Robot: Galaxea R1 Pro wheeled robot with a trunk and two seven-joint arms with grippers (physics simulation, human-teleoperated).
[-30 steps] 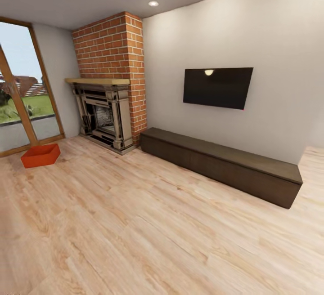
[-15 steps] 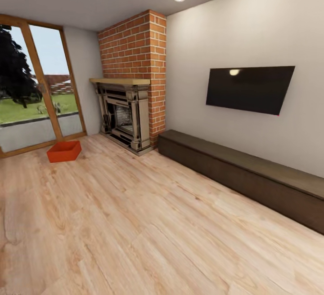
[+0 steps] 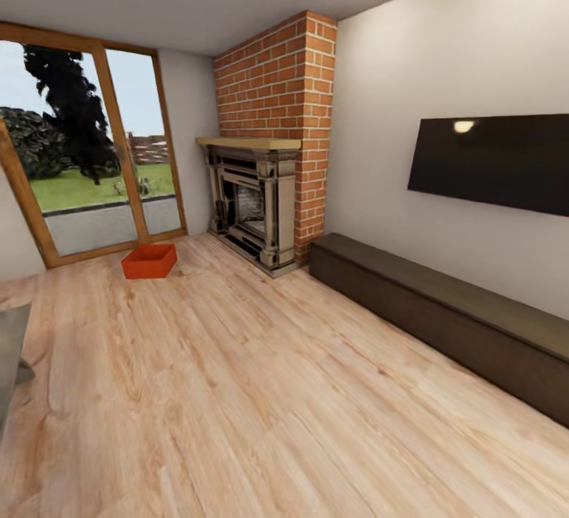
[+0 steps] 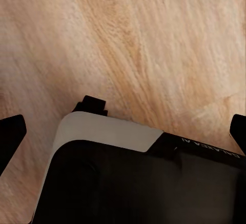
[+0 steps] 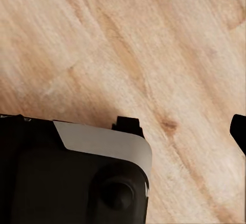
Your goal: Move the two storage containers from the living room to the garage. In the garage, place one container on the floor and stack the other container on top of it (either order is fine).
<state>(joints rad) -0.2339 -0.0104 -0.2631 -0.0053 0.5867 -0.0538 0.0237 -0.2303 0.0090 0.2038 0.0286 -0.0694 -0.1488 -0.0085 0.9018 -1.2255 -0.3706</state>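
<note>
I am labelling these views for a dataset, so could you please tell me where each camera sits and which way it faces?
Head view: on the robot's head, facing across the living room's wood plank floor toward the brick fireplace, glass doors and one orange-red storage container.
Left wrist view: on the left arm, looking down at the planks; its dark housing and black fingertips show.
Right wrist view: on the right arm, looking down likewise; its housing shows.
Shared: all three see the plank floor.

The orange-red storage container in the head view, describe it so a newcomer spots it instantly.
Find the red brick fireplace and the wood-framed glass doors beside it. On the plank floor before the doors sits the storage container, an open, lidless bin, the sole orange-red thing there.
</note>
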